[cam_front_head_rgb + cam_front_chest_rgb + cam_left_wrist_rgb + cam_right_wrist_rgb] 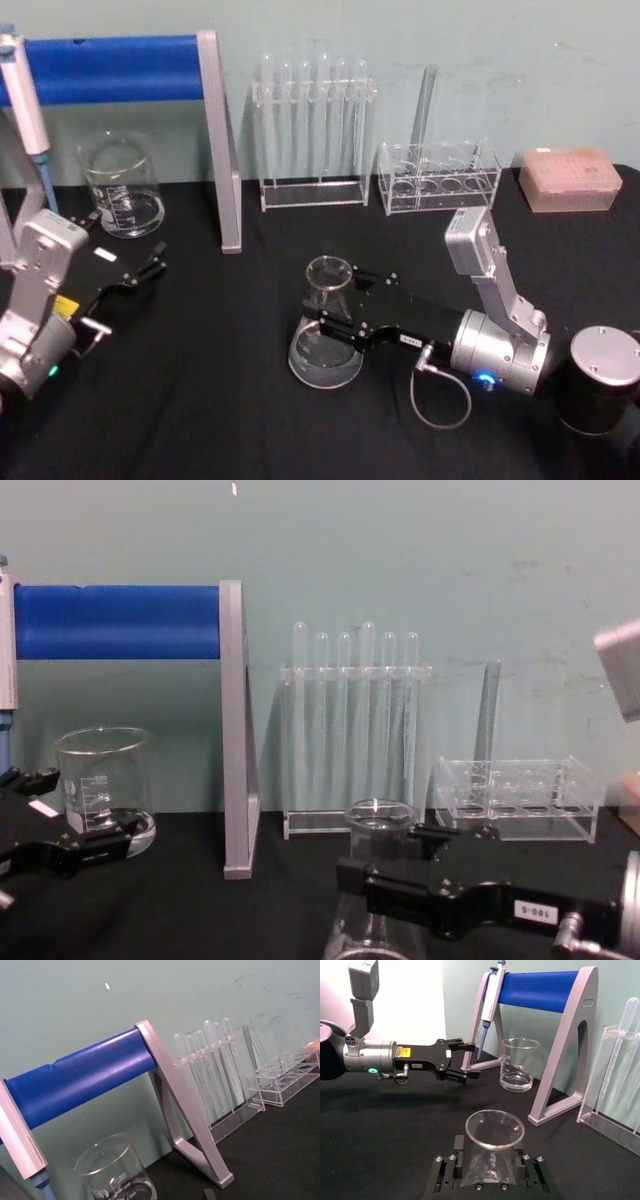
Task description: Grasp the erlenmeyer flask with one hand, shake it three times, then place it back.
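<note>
The clear glass conical erlenmeyer flask (320, 365) is seen standing mid black table (220, 400), its neck met by the slender black right gripper (335, 305). Whether it is clamped or being released cannot be told, nor whether shaking and replacing are done. The left gripper (150, 265) is parked agape.

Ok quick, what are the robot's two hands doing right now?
Left gripper: jaws open, holding nothing.
Right gripper: at the neck of the erlenmeyer flask; whether it is clamped or being released cannot be told.
</note>
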`<move>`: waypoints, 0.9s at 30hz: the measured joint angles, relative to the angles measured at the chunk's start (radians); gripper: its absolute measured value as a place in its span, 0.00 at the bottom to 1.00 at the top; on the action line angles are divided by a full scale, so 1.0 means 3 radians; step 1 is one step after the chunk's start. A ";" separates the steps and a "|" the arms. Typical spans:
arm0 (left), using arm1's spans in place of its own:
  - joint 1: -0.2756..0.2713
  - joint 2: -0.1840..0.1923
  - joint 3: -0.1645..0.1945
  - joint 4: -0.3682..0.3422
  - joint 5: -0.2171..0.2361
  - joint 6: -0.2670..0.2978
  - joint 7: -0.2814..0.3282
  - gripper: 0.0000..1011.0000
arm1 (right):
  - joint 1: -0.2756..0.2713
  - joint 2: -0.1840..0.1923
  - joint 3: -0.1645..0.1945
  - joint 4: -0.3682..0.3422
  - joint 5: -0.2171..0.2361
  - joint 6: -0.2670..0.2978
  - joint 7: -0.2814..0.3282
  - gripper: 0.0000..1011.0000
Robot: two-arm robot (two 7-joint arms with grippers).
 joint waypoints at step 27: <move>0.0000 0.0000 0.0000 0.0000 0.0000 0.0000 0.0000 0.99 | 0.0000 0.0000 0.0000 0.0000 -0.0001 -0.0003 0.0000 0.99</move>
